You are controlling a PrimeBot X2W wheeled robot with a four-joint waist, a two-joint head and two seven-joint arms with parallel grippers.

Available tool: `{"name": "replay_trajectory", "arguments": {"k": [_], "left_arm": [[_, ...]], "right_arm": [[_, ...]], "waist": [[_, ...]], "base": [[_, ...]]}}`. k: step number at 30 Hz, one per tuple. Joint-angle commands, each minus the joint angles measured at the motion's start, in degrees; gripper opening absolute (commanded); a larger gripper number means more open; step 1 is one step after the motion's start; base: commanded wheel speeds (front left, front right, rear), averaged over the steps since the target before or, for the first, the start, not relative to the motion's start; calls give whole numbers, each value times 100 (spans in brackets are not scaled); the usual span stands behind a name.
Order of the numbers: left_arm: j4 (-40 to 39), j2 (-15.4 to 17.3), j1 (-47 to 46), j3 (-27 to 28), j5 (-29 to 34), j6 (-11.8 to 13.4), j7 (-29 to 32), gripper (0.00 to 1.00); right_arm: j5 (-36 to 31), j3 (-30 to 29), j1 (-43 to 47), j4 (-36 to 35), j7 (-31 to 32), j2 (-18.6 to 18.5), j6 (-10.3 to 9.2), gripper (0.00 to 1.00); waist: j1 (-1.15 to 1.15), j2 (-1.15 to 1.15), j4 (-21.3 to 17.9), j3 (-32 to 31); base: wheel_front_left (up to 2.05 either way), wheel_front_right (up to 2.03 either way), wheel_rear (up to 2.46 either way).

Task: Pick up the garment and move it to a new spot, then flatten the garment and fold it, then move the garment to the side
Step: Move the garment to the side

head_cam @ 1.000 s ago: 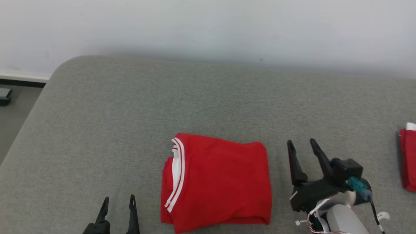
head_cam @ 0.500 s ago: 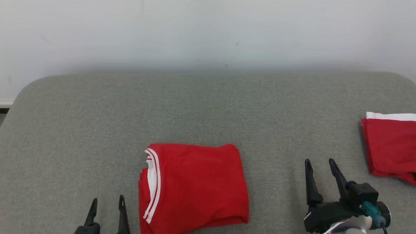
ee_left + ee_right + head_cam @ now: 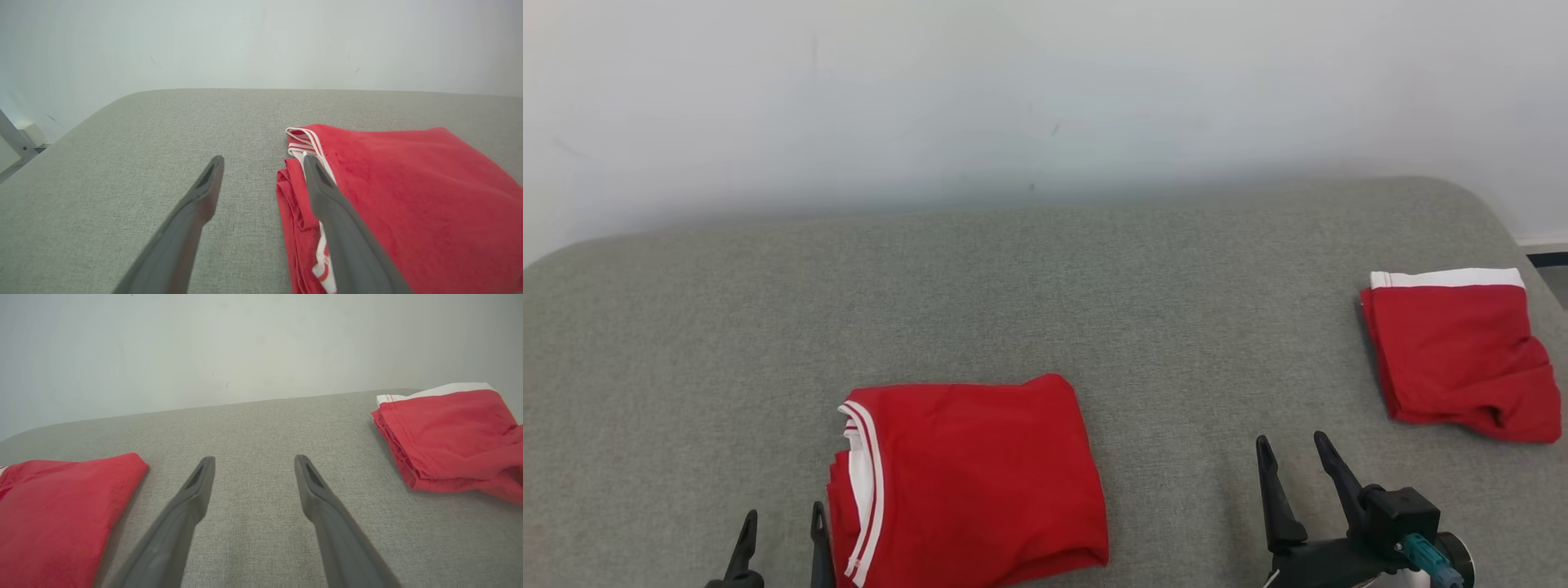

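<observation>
A red garment (image 3: 980,482) with a white-striped collar lies folded on the grey cushion (image 3: 1045,286), near the front and left of centre. My left gripper (image 3: 783,523) is open just left of its collar edge. In the left wrist view the left gripper (image 3: 262,160) is empty, and its right finger (image 3: 339,220) overlaps the garment (image 3: 412,196) at that edge. My right gripper (image 3: 1290,445) stands open over bare cushion to the garment's right. The right wrist view shows the right gripper (image 3: 254,459) empty, with the garment (image 3: 61,506) off to its left.
A second folded red garment (image 3: 1454,351) with a white band lies at the cushion's far right, also seen as the second garment (image 3: 445,433) in the right wrist view. A pale wall (image 3: 1045,98) stands behind the cushion. The cushion's right edge (image 3: 1515,237) rounds off near a strip of floor.
The head camera has swung to the right, so the folded garment sits further left in the picture and the second red garment has come fully into view. Both grippers have stayed open.
</observation>
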Motion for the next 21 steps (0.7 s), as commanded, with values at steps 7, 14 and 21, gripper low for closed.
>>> {"name": "replay_trajectory", "arguments": {"k": [7,14,21], "left_arm": [[6,-2,93,8,26,-39,-14,100],[-9,-2,103,-98,-25,-21,-14,100],[5,-2,-10,-299,-83,-61,-14,100]], "right_arm": [[97,136,3,45,-3,12,-15,100],[127,233,-14,50,-3,12,-16,100],[336,750,-206,239,-2,13,-15,100]], "waist": [[1,0,-124,-29],[1,0,-97,17],[1,0,146,173]], "base": [[0,0,0],[0,0,0],[0,0,0]]}}
